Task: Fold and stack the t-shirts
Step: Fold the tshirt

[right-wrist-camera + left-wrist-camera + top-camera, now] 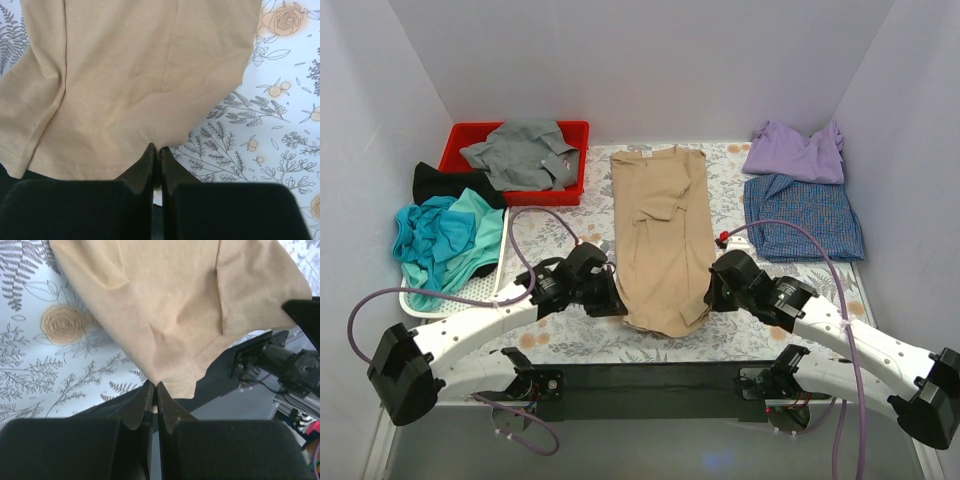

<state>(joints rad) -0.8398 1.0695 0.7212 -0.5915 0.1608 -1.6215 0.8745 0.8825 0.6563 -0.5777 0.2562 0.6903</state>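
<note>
1. Top view
   - Nearest the camera, both arms reach from the near edge of the table (570,340), which has a flowered cover.
   - Left gripper (607,297) sits at the near left edge of the tan t-shirt (660,230). Right gripper (713,291) sits at its near right edge.
   - That shirt lies lengthwise in the middle of the table as a long narrow strip, its sides folded in, running from near to far.
   - Far left, a red bin (460,135) holds a grey t-shirt (525,150).
   - Just near of the bin lies a black t-shirt (445,183). A teal t-shirt (445,235) is heaped over a white mesh basket (460,295).
   - Far right, a lavender t-shirt (795,152) lies just beyond a folded blue-checked t-shirt (805,215), their edges touching.

2. Left wrist view
   - Left gripper (155,388) has its fingers pressed together. They pinch a pointed bit of the hem of the tan t-shirt (170,305), and a sliver of tan cloth shows between them.
   - From there the cloth spreads away over the flowered table (50,365).

3. Right wrist view
   - Right gripper (156,149) is likewise closed, its fingertips meeting on the near edge of the tan t-shirt (125,75).
   - A stitched hem runs along the cloth's near left edge, and the flowered table (265,125) shows to the right.
</note>
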